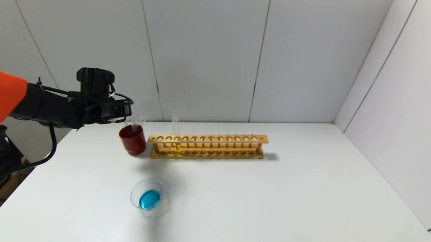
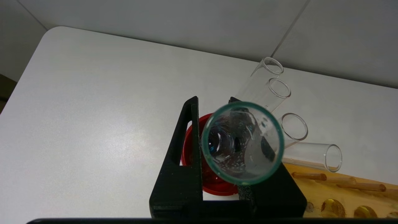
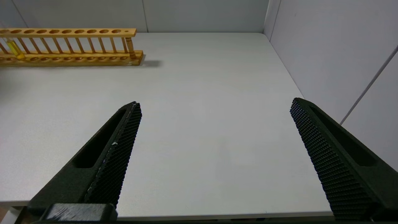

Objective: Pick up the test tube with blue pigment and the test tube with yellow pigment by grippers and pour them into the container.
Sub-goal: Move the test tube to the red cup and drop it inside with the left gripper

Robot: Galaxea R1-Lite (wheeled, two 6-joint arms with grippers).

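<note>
My left gripper hangs over the dark red cup at the rack's left end, shut on the test tube with blue pigment. I look down its teal-tinged mouth and see only blue traces at its bottom. The container stands nearer on the table with a pool of blue liquid in it. The test tube with yellow pigment stands upright near the left end of the wooden rack. My right gripper is open over bare table, out of the head view.
Several colourless tubes lean in the red cup, right beside my held tube. The rack runs across the back of the white table. Grey walls close the back and right sides.
</note>
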